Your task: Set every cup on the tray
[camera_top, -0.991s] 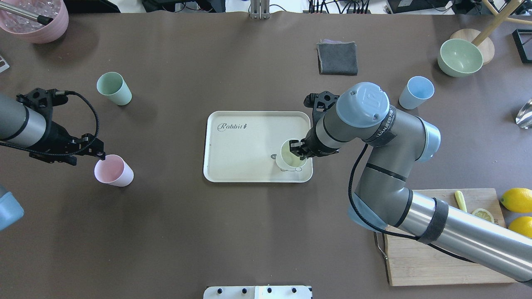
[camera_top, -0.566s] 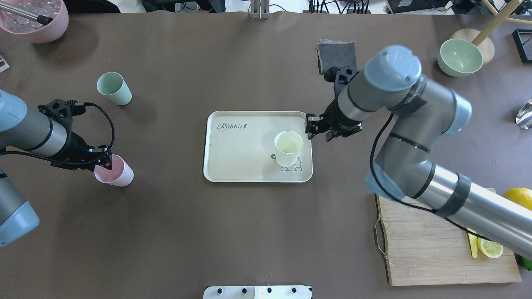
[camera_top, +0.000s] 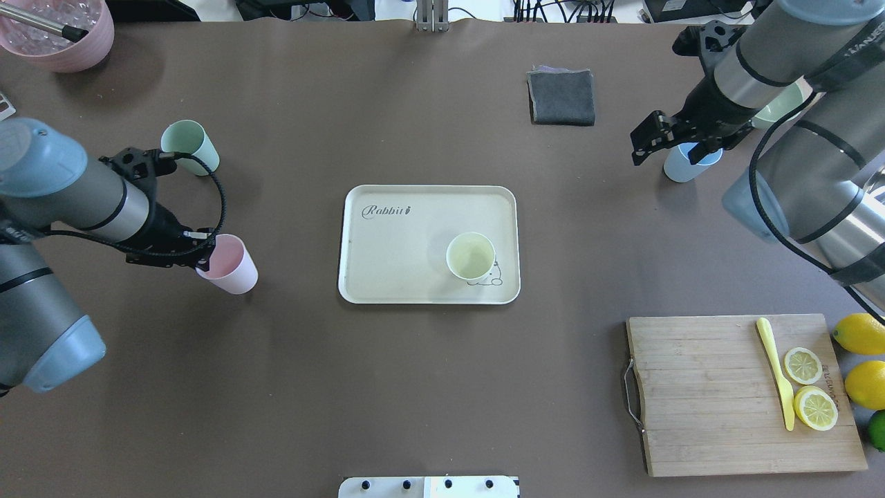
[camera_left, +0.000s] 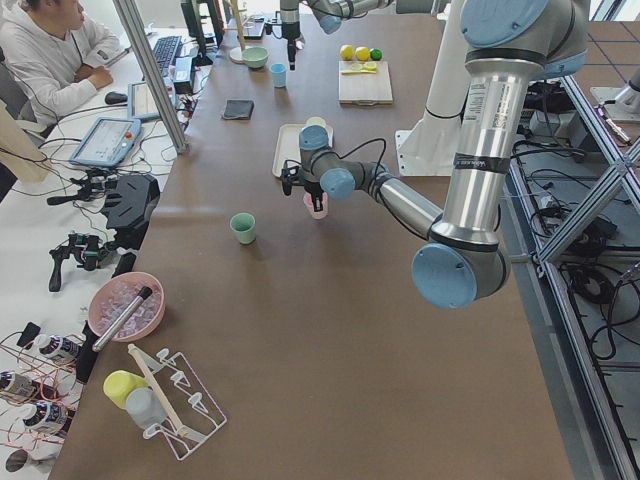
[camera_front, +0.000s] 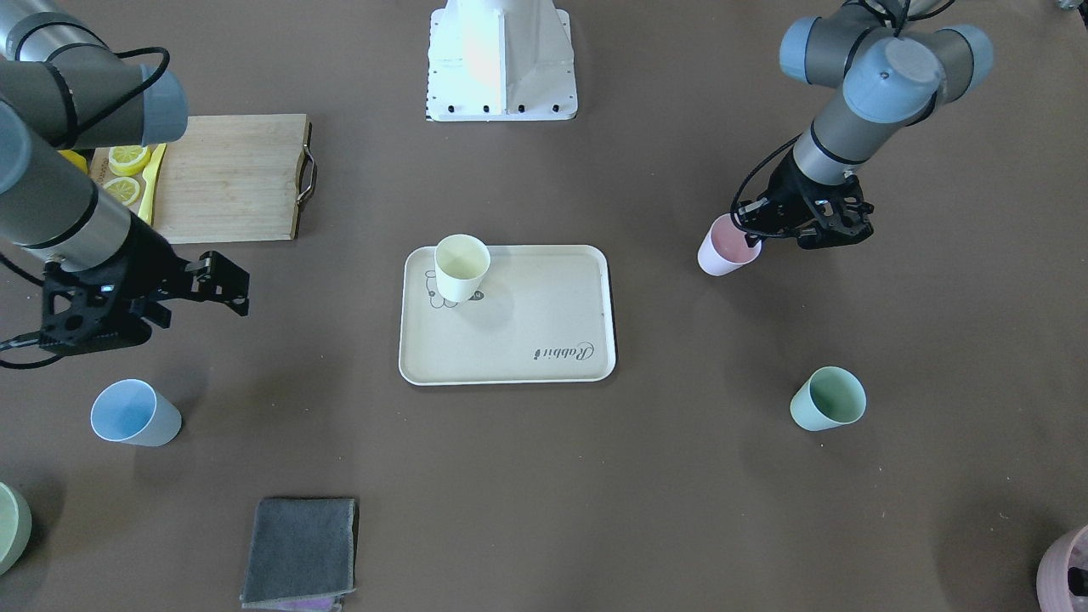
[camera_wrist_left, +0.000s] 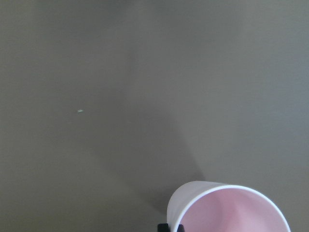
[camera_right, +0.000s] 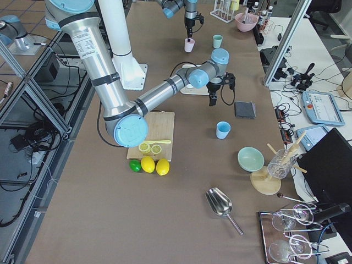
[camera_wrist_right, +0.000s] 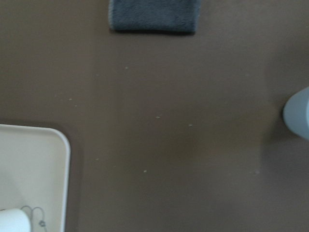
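Observation:
My left gripper (camera_top: 205, 249) is shut on the near rim of the pink cup (camera_top: 231, 268), which is tilted and looks just off the table, left of the tray (camera_top: 415, 277). The left wrist view shows the pink cup (camera_wrist_left: 231, 208) at its bottom edge. The pale yellow cup (camera_top: 470, 256) stands upright on the tray's right part, by the rabbit drawing. My right gripper (camera_top: 643, 142) is open and empty, above the table beside the light blue cup (camera_top: 688, 167). The mint green cup (camera_top: 190, 146) stands at the far left.
A grey cloth (camera_top: 561, 97) lies beyond the tray. A wooden cutting board (camera_top: 705, 394) with a yellow knife, lemon slices and lemons beside it is at the near right. A pale-green bowl (camera_top: 781, 107) is behind my right arm. A pink pot (camera_top: 59, 34) stands far left.
My right gripper let go of the yellow cup on the tray and swung away to the far right, near the blue cup. My left gripper closed on the pink cup and carried it rightward.

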Controlling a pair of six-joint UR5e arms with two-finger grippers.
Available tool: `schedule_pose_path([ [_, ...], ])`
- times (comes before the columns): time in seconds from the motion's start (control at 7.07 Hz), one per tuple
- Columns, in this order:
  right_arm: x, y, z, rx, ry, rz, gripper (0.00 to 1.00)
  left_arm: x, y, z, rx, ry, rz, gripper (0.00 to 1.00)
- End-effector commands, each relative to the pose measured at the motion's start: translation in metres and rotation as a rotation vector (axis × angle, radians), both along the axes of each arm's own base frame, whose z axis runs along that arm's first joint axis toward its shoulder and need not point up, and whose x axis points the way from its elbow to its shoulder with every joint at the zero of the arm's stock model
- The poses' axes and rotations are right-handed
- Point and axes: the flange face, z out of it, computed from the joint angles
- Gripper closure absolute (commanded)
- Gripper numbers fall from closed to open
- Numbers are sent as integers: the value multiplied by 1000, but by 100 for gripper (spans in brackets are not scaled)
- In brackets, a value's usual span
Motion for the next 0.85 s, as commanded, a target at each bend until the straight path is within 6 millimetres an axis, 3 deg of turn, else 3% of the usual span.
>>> schedule_pose_path([
  [0.0, 28, -35, 61, -6, 67, -33, 0, 40, -30, -92, -67, 17, -55, 100],
  [0.28, 56, -56, 107, 0, 103, -65, 0, 92, -56, -127, -130, 19, -92, 100],
  [0.57, 50, -77, 136, 11, 96, -53, 0, 128, -47, -137, -131, 1, -93, 100],
  [0.71, 46, -83, 137, -12, 98, -41, 0, 144, -34, -136, -128, -12, -96, 100],
])
